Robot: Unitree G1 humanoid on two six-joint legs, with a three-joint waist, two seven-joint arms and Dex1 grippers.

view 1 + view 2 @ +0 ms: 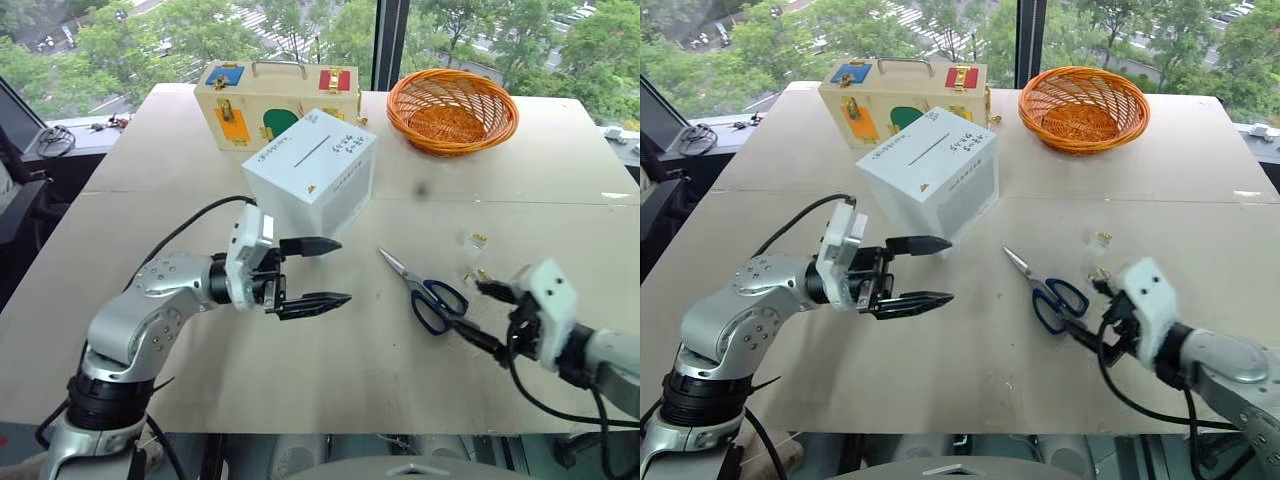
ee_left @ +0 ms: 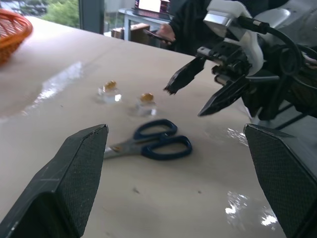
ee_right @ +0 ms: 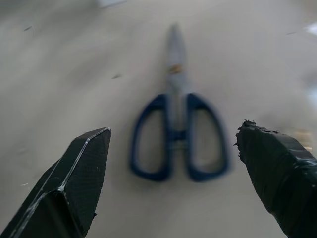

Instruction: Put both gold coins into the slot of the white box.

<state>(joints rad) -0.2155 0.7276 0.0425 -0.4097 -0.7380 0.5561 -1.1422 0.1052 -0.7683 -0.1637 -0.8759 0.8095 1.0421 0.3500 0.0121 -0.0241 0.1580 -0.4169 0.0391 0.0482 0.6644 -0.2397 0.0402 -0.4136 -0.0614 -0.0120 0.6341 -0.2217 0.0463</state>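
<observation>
Gold coins (image 1: 479, 239) (image 1: 484, 275) sit untouched on clear blocks beside the scissors (image 1: 428, 293), just off the right gripper (image 1: 484, 316), w/ both grippers' jaws wide open & empty, left gripper (image 1: 310, 271) near the white box (image 1: 312, 170); approach stage; next likely: grasp the scissors.

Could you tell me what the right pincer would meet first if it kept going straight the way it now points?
Most likely the blue-handled steel scissors: they lie centred between the open right pincer's fingers in its wrist view, flat on the beige table. Depth is unclear, so it might touch the tabletop just short of the handles.
</observation>
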